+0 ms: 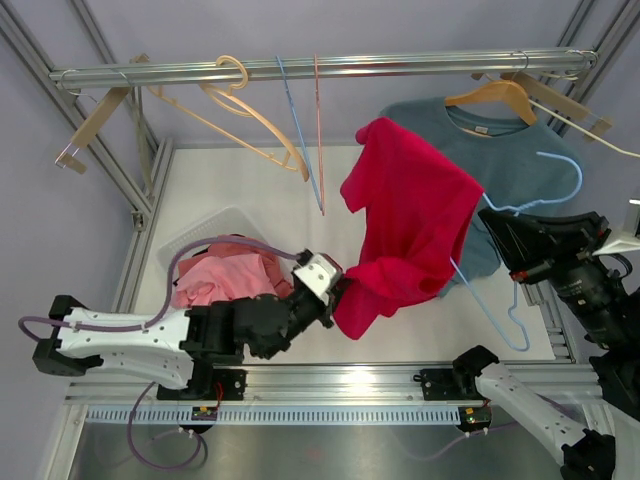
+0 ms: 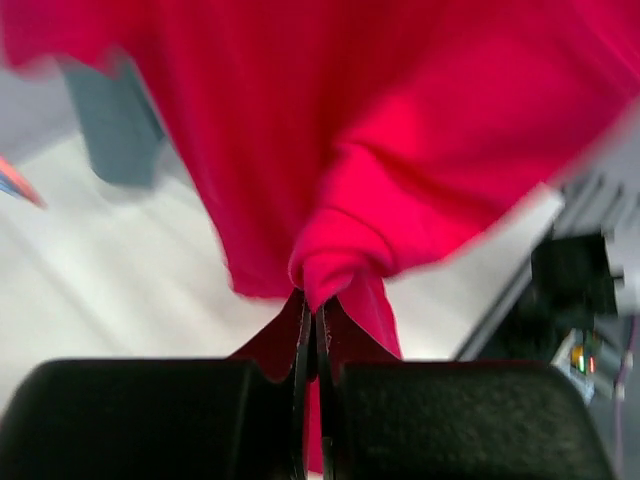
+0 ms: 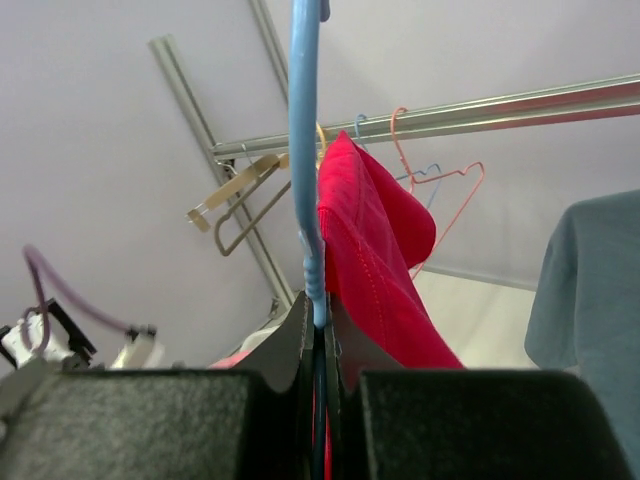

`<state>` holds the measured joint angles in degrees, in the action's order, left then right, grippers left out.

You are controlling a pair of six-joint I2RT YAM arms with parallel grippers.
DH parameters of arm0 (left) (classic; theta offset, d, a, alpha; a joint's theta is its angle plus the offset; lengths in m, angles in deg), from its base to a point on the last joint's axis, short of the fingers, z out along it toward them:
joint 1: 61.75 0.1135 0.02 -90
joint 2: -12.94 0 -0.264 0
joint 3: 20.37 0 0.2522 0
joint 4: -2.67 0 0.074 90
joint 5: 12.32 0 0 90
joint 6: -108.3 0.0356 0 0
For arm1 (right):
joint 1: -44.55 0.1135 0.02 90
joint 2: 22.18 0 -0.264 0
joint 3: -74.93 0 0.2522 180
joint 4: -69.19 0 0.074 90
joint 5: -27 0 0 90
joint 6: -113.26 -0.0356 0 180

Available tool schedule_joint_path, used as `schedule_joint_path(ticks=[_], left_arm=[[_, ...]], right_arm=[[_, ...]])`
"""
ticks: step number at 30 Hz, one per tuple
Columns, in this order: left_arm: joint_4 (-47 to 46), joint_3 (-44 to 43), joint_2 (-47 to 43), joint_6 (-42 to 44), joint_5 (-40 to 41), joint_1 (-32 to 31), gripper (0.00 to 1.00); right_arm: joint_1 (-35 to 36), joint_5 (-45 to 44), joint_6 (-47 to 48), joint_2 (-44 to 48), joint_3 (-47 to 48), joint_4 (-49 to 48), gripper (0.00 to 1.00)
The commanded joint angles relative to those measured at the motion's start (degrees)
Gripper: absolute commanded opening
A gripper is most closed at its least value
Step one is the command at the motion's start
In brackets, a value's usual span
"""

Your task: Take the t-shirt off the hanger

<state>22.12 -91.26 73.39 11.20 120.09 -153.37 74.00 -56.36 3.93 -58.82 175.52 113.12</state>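
A red t-shirt (image 1: 410,215) hangs draped over a light-blue hanger (image 1: 493,302) in mid-air above the table. My left gripper (image 1: 337,293) is shut on the shirt's lower hem. In the left wrist view the jaws (image 2: 315,318) pinch a bunched fold of the red fabric (image 2: 400,150). My right gripper (image 1: 487,214) is shut on the blue hanger at the shirt's right side. In the right wrist view the jaws (image 3: 320,322) clamp the hanger's blue wire (image 3: 304,130), and the red shirt (image 3: 370,250) drapes just right of it.
A metal rail (image 1: 320,68) at the back carries wooden hangers (image 1: 250,110), thin blue and pink wire hangers (image 1: 300,130), and a teal t-shirt (image 1: 520,155) on a wooden hanger. A white basket (image 1: 210,232) with pink clothes (image 1: 225,280) sits at the left.
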Motion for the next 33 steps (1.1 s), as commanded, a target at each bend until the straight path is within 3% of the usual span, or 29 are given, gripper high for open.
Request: schedule_joint_path(ticks=[1, 6, 8, 9, 12, 13, 18, 22, 23, 24, 28, 33], left_arm=[[-12.9, -4.3, -2.2, 5.9, 1.7, 4.0, 0.00], [-20.1, -7.3, -0.2, 11.4, -5.1, 7.2, 0.02], [-24.5, -7.3, 1.0, 12.4, -6.6, 8.6, 0.23], [-25.9, -6.9, 1.3, 12.4, -9.3, 9.3, 0.57], [-26.2, -9.1, 5.0, 12.8, -8.3, 11.8, 0.84], [-26.1, -9.6, 5.9, 13.3, -8.4, 13.1, 0.84], [-26.3, -11.5, 10.1, 13.1, -11.0, 16.3, 0.81], [-24.7, -13.8, 11.5, 13.2, -15.7, 16.9, 0.38], [-24.7, -13.6, 11.3, 12.8, -15.9, 16.9, 0.04], [-24.3, -13.5, 10.5, 12.4, -16.0, 16.9, 0.00], [-20.1, -12.4, 6.3, 9.7, -16.8, 16.6, 0.00], [-7.2, -20.5, 0.3, 8.7, -14.4, 16.6, 0.00]], right_arm=[[-0.3, 5.3, -1.8, 1.1, -0.6, 1.7, 0.00], [-0.3, 13.8, -4.8, 4.2, -0.3, 2.8, 0.00], [-0.3, 14.4, -5.5, 4.9, -0.4, 3.0, 0.00], [-0.3, 14.6, -5.7, 5.3, -0.4, 2.8, 0.00], [-0.3, 18.1, -7.3, 5.4, -0.7, 1.6, 0.00], [-0.3, 18.9, -8.3, 5.4, -0.8, 1.1, 0.00], [-0.3, 24.1, -10.9, 6.3, -2.4, -2.5, 0.00], [-0.3, 24.7, -11.4, 6.8, -2.5, -2.8, 0.00], [-0.2, 24.0, -11.2, 6.9, -2.4, -2.3, 0.00], [-0.3, 23.6, -11.0, 7.2, -2.4, -2.0, 0.00], [-0.3, 20.1, -9.1, 8.0, -2.3, 0.3, 0.00], [-0.3, 12.1, -6.2, 10.9, -4.3, 4.4, 0.00]])
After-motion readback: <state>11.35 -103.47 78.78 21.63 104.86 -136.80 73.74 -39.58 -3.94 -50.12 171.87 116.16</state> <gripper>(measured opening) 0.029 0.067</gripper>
